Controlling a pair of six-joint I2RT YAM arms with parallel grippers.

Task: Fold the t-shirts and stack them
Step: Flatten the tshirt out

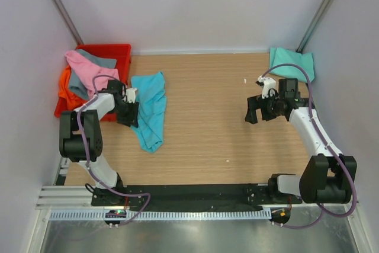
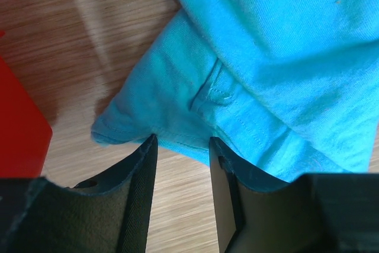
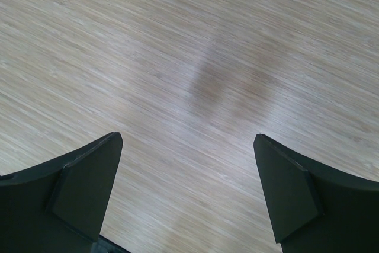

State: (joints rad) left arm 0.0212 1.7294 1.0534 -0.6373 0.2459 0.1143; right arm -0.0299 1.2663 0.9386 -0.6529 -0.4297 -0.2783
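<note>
Left tool (image 2: 182,146), arm bent low at 9 o'clock, jaws half-spread at the turquoise t-shirt's (image 2: 266,57) hem, grasping nothing. Right tool (image 1: 251,111), at 3 o'clock, hovers released over the table (image 1: 201,99).

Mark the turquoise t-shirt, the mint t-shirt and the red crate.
turquoise t-shirt (image 1: 151,108): top view, middle of the spread cloth.
mint t-shirt (image 1: 291,62): top view, centre of the folded cloth.
red crate (image 1: 118,48): top view, far rim.

T-shirts five: turquoise (image 1: 151,111), mint (image 1: 291,62), pink (image 1: 86,69), grey (image 1: 99,60), orange (image 1: 64,87). Red crate (image 1: 115,48) one. Arms (image 1: 89,117) (image 1: 308,124) two.
</note>
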